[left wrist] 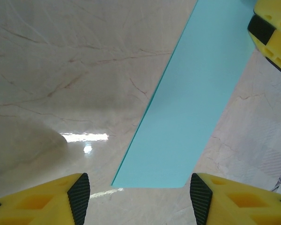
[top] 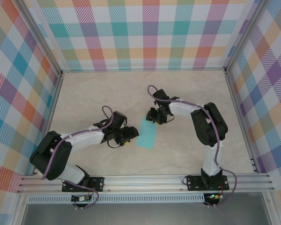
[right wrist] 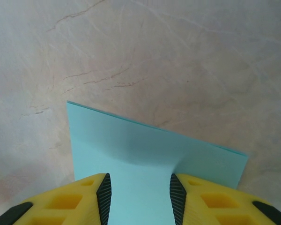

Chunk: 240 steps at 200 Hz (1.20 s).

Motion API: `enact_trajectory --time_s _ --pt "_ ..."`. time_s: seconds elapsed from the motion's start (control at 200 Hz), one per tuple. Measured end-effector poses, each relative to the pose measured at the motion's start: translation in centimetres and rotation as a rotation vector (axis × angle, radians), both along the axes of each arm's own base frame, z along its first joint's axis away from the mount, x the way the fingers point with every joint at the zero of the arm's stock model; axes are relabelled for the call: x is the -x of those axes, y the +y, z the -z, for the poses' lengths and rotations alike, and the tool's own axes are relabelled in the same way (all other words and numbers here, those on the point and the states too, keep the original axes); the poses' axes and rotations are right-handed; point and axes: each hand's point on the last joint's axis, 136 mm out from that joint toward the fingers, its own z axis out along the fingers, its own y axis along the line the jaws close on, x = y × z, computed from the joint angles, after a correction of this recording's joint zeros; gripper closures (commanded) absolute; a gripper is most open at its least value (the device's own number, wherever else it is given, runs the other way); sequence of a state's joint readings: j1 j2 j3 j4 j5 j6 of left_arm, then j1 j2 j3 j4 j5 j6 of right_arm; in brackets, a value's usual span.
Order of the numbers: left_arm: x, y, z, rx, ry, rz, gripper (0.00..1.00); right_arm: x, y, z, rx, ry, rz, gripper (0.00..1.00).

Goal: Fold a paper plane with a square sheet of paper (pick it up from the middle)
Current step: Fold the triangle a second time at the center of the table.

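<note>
Marble-patterned table [top: 98, 93], bearing the turquoise paper sheet [top: 146, 134], a narrow rectangle lying flat. Right gripper [right wrist: 140, 197] straddles the sheet's far end, jaws narrowly apart with the paper flat between them. Left gripper [left wrist: 139, 197] stands wide beside its near end. I judge a closing claw could drag and skew the sheet. No legible writing.

- The table [top: 107, 89] is viewed from high above and behind the arm bases [top: 84, 182], looking down and forward.
- From each wrist, its surface is seen very near, looking steeply down.
- The turquoise sheet [top: 146, 133] is shared by all three views.
</note>
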<state>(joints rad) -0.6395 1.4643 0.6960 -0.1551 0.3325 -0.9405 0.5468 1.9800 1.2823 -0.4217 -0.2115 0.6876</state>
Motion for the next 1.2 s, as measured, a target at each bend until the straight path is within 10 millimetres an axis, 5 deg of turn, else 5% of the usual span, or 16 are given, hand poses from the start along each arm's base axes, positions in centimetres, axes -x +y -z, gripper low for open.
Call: enact_trajectory --time_s 0.39,1.2 --pt "1.4 -1.1 1.1 -0.018 0.040 0.017 0.43 -0.3 -0.5 0.0 -0.191 0.087 0.094 0.60" --pt "1.9 -1.6 2.0 -0.044 0.052 0.036 0.57 -0.3 -1.0 0.3 -0.233 0.131 0.135 0.70"
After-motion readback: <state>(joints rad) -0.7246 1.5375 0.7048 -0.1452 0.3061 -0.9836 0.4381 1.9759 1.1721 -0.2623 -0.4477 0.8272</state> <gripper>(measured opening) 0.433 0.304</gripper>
